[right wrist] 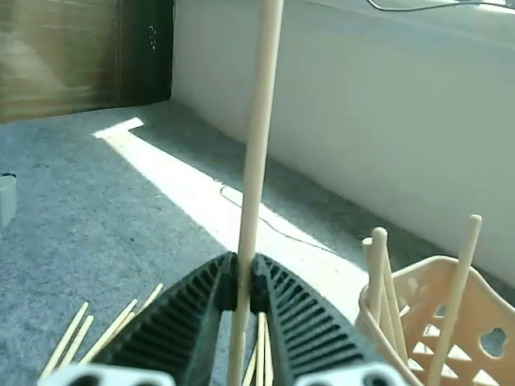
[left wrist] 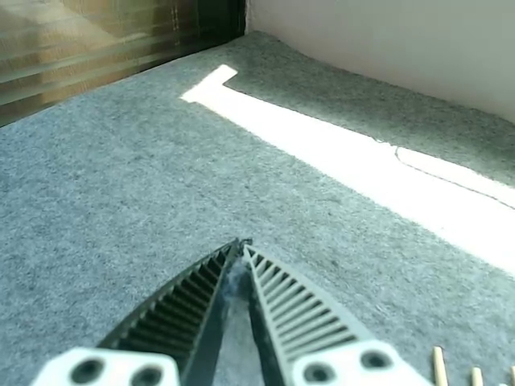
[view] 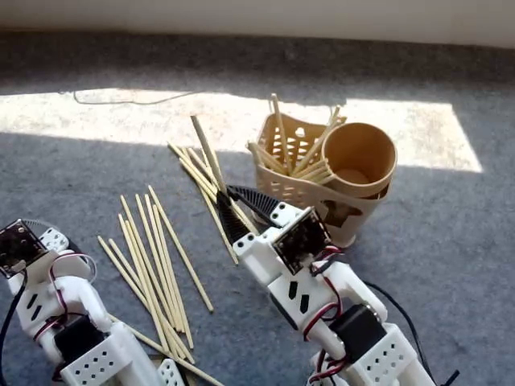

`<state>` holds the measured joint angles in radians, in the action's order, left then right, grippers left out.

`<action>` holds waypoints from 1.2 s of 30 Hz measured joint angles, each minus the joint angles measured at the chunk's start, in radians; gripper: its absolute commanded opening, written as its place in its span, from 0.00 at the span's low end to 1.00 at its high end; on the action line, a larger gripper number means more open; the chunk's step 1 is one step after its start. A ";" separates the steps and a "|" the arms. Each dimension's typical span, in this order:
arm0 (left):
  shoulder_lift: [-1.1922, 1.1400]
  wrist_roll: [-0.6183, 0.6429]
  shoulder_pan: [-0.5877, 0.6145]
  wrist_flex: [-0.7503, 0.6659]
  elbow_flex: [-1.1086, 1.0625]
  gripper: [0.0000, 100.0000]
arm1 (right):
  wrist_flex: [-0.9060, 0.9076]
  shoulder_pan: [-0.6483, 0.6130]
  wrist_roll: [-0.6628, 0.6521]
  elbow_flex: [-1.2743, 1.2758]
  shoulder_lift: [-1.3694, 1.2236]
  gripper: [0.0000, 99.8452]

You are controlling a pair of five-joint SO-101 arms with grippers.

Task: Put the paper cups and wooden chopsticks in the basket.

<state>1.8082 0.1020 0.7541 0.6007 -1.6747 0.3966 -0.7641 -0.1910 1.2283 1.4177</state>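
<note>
Nearest the lower edge, the left gripper is seen with its jaws pressed together on nothing, above bare grey carpet; open floor lies ahead of it. Between the two arms, loose chopsticks are fanned flat on the carpet. A second scattered bundle lies just beside the basket's left wall.

The right gripper is clamped on a single chopstick, which is held steeply raised, close to the basket but apart from its rim. Several sticks stand tilted inside the basket. Paper cups, nested and tilted, occupy its right side. Beyond, a sunlit strip crossed by a thin cable is noted, then the wall.
</note>
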 measured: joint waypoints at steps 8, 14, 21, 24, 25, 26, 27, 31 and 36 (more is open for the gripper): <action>0.000 0.000 -0.006 0.000 0.000 0.02 | -0.002 0.046 0.000 0.000 0.110 0.00; 0.000 0.000 -0.006 0.000 0.000 0.02 | -0.002 0.092 0.002 0.000 0.184 0.00; 0.000 0.000 -0.006 0.000 0.000 0.02 | -0.132 0.196 0.106 -0.011 0.195 0.00; 0.000 0.000 -0.006 0.000 0.000 0.02 | -0.236 0.236 0.155 -0.011 0.195 0.00; 0.000 0.000 -0.006 0.000 0.000 0.02 | -0.269 0.242 0.161 -0.012 0.195 0.00; 0.000 0.000 -0.006 0.000 0.000 0.02 | -0.293 0.244 0.164 -0.012 0.195 0.00; 0.000 0.000 -0.006 0.000 0.000 0.02 | -0.318 0.245 0.164 -0.012 0.195 0.00; 0.000 0.000 -0.006 0.000 0.000 0.02 | -0.416 0.267 0.164 -0.012 0.195 0.00; 0.000 0.000 -0.006 0.000 0.000 0.02 | -0.506 0.334 0.170 -0.023 0.101 0.00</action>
<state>1.8082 0.1020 0.7480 0.6007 -1.6747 -0.1097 -0.4296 -0.0207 1.2052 1.5190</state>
